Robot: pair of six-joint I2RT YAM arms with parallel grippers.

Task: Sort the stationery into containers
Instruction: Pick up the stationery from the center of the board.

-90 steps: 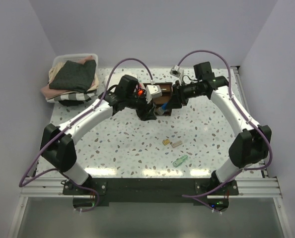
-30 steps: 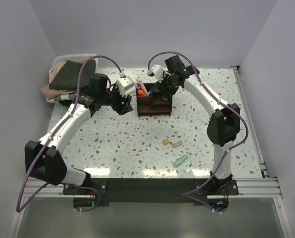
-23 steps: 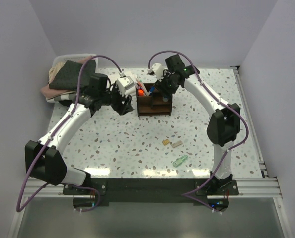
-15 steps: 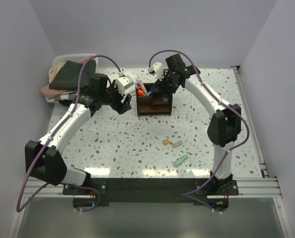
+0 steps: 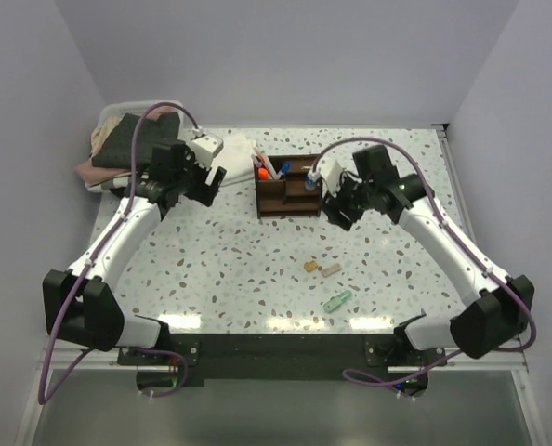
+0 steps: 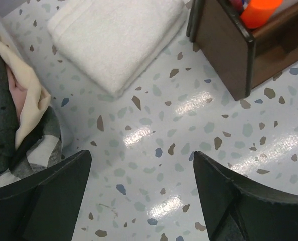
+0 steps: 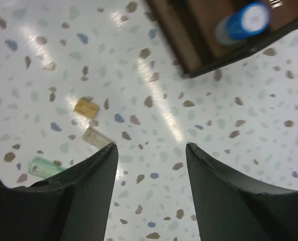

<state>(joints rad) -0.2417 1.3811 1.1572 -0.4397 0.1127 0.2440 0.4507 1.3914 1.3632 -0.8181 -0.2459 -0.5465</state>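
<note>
Left gripper (image 6: 141, 158) released, empty, above table (image 5: 211, 260) left of organiser (image 5: 287, 198). Right gripper (image 7: 150, 148) likewise spread, empty, near its right front corner. Organiser holds upright pens (image 5: 269, 167), highlighter (image 6: 259, 9), marker (image 7: 242, 21). Tan bits (image 5: 310, 266) and green bit (image 5: 337, 301) lie loose on table, well apart from organiser.

A white table (image 5: 230, 269) speckled with brown, grey and blue chips is seen. A dark brown wooden organiser (image 5: 288, 189) is set on it toward the far side. Just to the left of the organiser a folded white towel (image 6: 116, 37) is laid flat. Farther left of the organiser, at the far corner, a white bin (image 5: 138, 104) heaped with folded clothes (image 5: 137, 141) is placed. Nearer than the organiser, three small bits are scattered: a tan piece (image 5: 310, 266), a beige piece (image 5: 331, 270) just beside it, and a green piece (image 5: 337, 301) nearer still.
</note>
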